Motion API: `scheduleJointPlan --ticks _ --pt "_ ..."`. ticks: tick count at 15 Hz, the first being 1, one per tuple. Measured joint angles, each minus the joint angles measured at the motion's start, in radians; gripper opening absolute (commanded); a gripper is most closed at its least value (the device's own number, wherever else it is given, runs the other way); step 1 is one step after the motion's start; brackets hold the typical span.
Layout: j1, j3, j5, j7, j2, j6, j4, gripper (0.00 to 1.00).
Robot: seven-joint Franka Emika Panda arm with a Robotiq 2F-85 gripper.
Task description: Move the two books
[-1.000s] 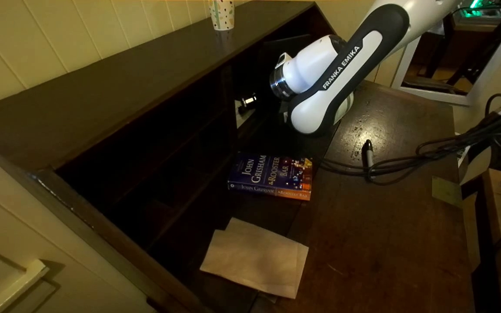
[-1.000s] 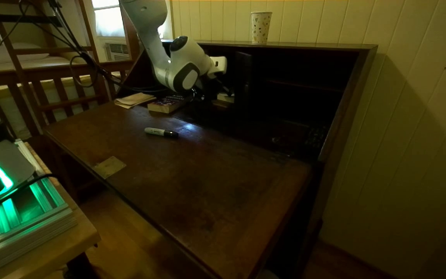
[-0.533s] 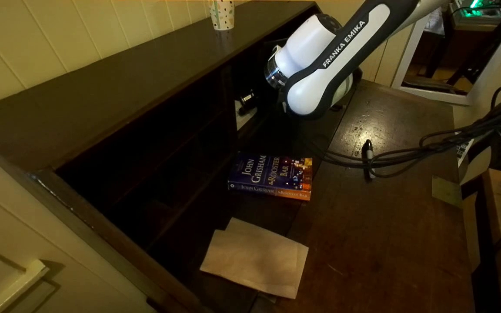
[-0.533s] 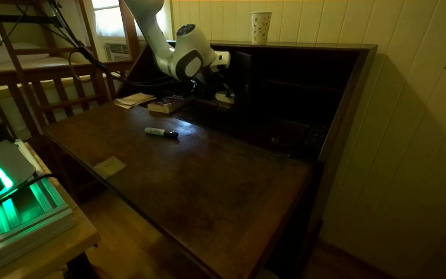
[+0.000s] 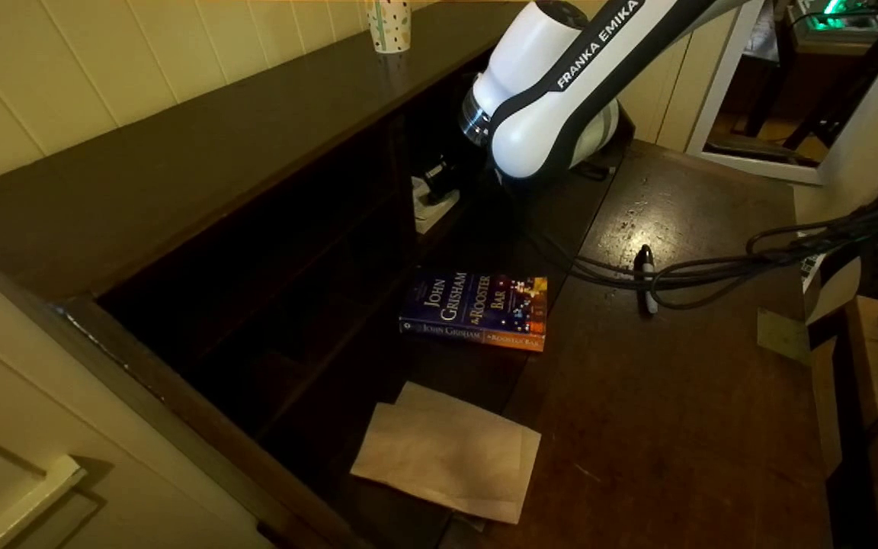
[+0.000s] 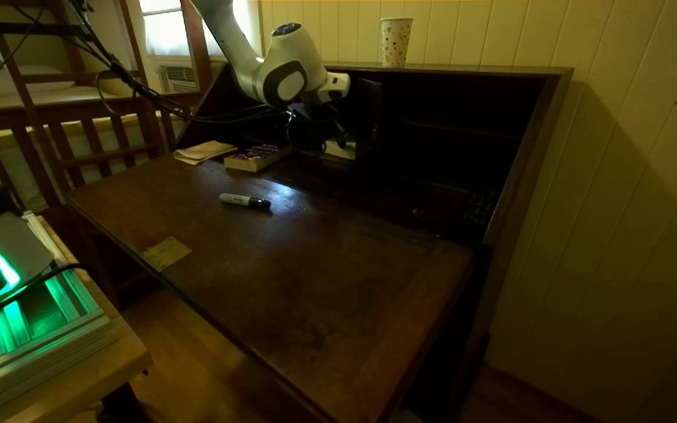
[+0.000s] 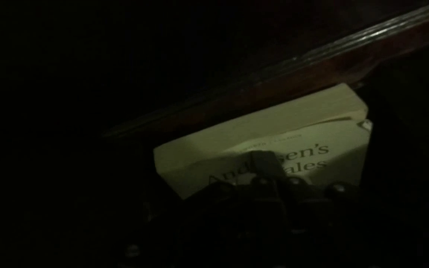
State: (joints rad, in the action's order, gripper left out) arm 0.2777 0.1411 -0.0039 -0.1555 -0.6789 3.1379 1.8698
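The dark blue book (image 5: 473, 309) with orange marks lies flat on the desk; it also shows in an exterior view (image 6: 253, 158). The pale book (image 5: 427, 219) is at a compartment opening under the hutch; it also shows in an exterior view (image 6: 345, 153). In the dark wrist view its page edge and printed cover (image 7: 320, 136) face me, below a wooden ledge. My gripper (image 7: 268, 163) has its fingers close together over the cover and looks shut, with nothing seen between them. It also shows in both exterior views (image 5: 435, 183) (image 6: 341, 140). Whether it presses on the cover cannot be told.
Folded paper (image 5: 447, 450) lies beside the blue book. A marker (image 5: 646, 278) and black cables (image 5: 744, 263) are on the desk. A cup (image 6: 396, 41) stands on the hutch top. A dark upright panel (image 6: 369, 126) stands beside the pale book. A ledge (image 7: 348, 44) runs above it.
The arm's wrist has risen and tilted. The pale book has shifted slightly outward from the compartment, and more of it shows. The blue book, paper and marker have not moved.
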Motion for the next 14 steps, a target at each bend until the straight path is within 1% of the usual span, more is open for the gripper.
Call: scheduleJointPlan --ticks 5,12,14 --pt "-0.093 -0.106 0.007 0.002 0.035 -0.083 0.014 0.00" --pt "-0.178 -0.194 0.010 -0.002 0.072 -0.192 0.063 0.00" --pt "-0.198 -0.211 0.010 -0.010 0.071 -0.192 0.086 0.00"
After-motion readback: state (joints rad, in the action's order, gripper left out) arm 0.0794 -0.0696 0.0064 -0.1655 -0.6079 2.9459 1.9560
